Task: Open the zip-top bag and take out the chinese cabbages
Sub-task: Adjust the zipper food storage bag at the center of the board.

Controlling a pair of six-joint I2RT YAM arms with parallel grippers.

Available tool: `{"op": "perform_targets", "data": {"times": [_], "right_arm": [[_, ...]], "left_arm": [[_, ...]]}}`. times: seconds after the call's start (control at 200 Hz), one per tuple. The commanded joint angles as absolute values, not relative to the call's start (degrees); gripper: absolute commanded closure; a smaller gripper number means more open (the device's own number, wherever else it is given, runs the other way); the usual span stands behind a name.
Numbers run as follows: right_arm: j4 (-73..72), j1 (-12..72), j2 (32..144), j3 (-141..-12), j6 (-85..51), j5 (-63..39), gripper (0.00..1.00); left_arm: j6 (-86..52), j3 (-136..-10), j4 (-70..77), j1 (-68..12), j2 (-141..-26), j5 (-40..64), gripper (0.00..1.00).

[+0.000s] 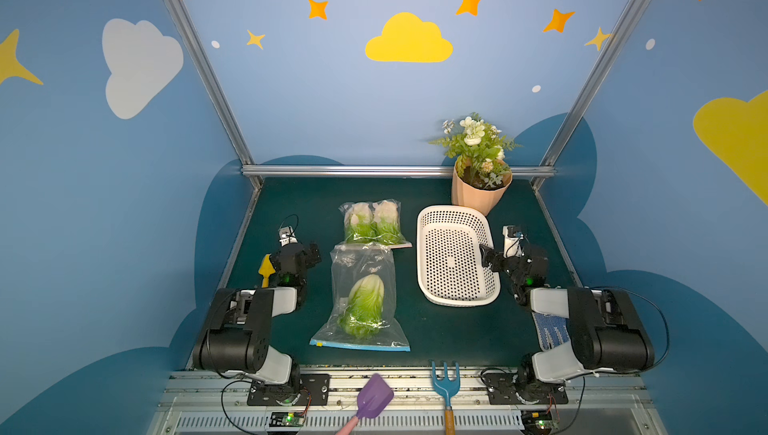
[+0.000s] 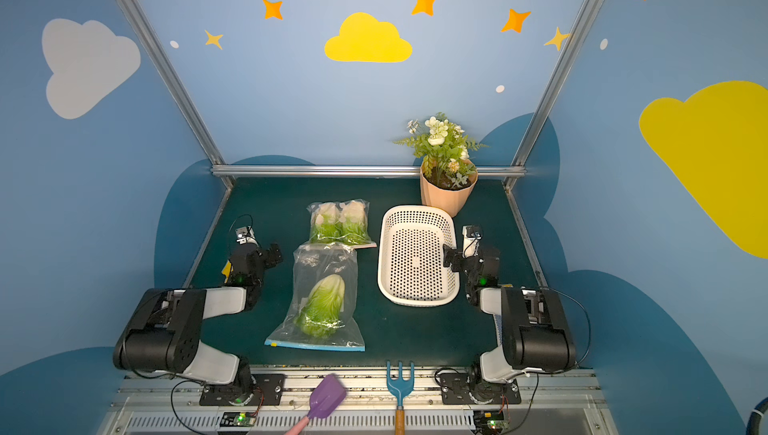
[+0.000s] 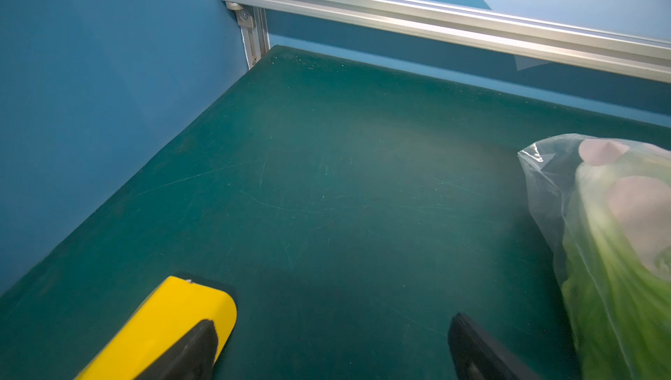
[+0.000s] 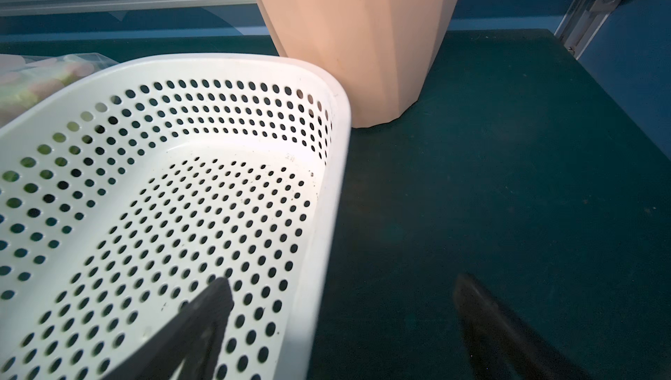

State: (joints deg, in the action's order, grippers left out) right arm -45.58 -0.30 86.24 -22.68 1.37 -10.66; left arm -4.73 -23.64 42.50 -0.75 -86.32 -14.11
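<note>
Black fingers on our left gripper (image 1: 309, 253) are spread wide with nothing between them, parked over bare green mat (image 1: 291, 208). Same for our right gripper (image 1: 489, 260): wide apart, empty, straddling the side wall of the white basket (image 1: 455, 209).

So we'd say the job hasn't really started. Between the two grippers lies the nearer zip-top bag (image 1: 360, 264) with one chinese cabbage (image 1: 368, 304) inside. Its blue zip strip (image 1: 361, 346) is at the end toward our bases and looks sealed. Just ahead and inward of the left gripper sits a second bag (image 1: 397, 214) holding two more cabbages (image 1: 359, 221), also closed as far as we can tell. All three are left to pull out.

Clutter-wise, a yellow trowel (image 1: 265, 270) lies just outside the left gripper. A plant pot (image 1: 478, 198) stands beyond the basket, with a purple scoop (image 1: 374, 397) and a blue fork (image 1: 445, 383) back by the bases. Nothing blocks the bags, though that slippery film could be a pain to pinch.
</note>
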Motion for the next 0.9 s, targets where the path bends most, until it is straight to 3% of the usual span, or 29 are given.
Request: {"op": "perform_targets", "data": {"times": [0.0, 0.481, 0.611, 0.721, 0.896], "right_arm": [[-45.2, -0.5, 86.4, -23.3, 1.5, -11.3, 0.05], [-45.9, 0.3, 85.9, -23.7, 1.9, -10.1, 0.06], [-22.1, 1.0, 80.2, -34.0, 3.7, -11.9, 0.07], [-18.1, 1.8, 77.3, -36.8, 4.3, -12.1, 0.07], [-9.9, 4.7, 73.4, -42.4, 3.5, -9.4, 0.08]], "left_arm": [[-4.7, -24.0, 41.7, -0.6, -86.6, -14.0, 0.00], [-5.3, -24.6, 39.2, -0.5, -84.5, -15.2, 0.00], [-3.9, -23.6, 40.9, -2.1, -83.7, -16.4, 0.00], [-3.9, -28.7, 28.0, -3.0, -78.1, -19.7, 0.00], [-2.8, -30.8, 21.1, -3.5, -67.4, -17.6, 0.01]]}}
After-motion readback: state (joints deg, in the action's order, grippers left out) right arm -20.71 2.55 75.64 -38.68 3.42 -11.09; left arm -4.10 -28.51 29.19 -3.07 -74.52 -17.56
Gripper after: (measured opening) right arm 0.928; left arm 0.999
